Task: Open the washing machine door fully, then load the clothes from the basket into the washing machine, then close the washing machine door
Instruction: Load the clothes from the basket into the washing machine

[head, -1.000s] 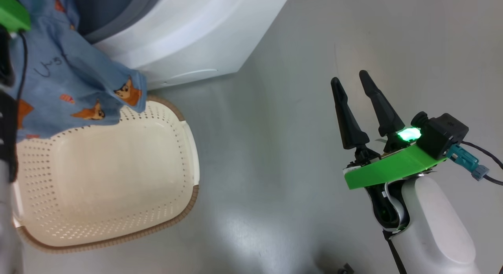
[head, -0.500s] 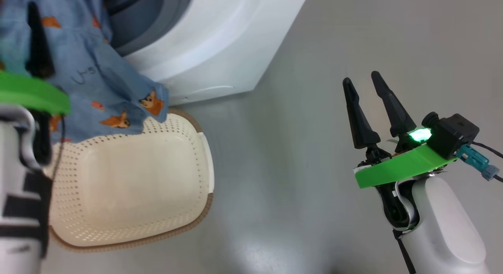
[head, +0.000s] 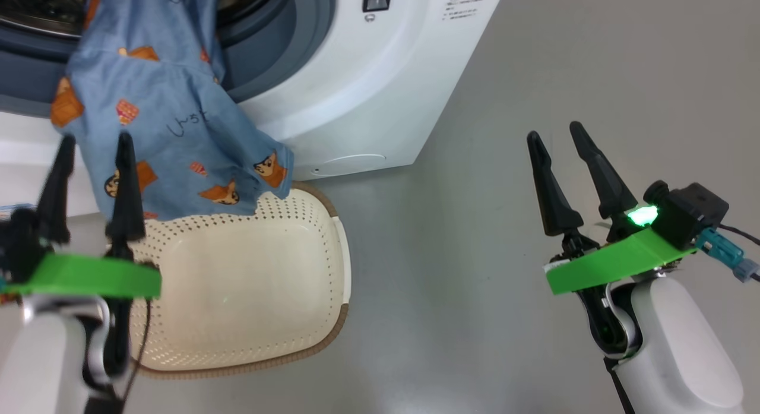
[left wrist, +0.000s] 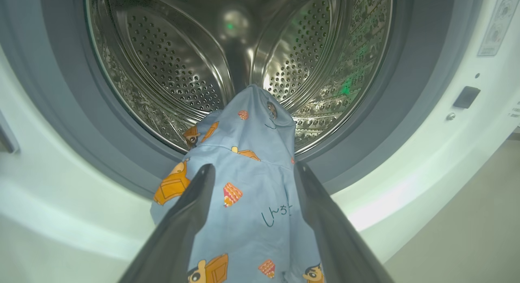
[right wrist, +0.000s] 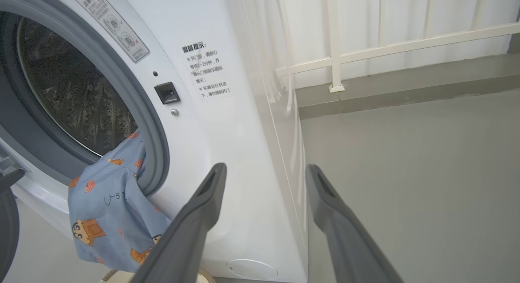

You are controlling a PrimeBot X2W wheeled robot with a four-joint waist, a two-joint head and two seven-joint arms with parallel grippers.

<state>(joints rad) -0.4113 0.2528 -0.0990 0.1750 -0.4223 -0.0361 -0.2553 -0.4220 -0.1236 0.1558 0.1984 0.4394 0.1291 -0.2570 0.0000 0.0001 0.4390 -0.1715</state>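
Loading step unfinished: clothes (head: pixel 172 123) draped over washing machine (head: pixel 380 93) mouth at 11 o'clock, lower half hanging over basket (head: pixel 332 319) at 8. Left tool (head: pixel 94 142) wide, empty, facing clothes; right tool (head: pixel 555 130) wide, idle at 4. Next likely: push hanging part inside drum (left wrist: pixel 170 63)

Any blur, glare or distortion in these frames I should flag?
Head view: left end effector motion-smeared, right end effector sharp. Left wrist view: bright specular spots and a green glint on the drum; own fingers soft. Right wrist view: reflections of the railing streak the side of the washing machine.
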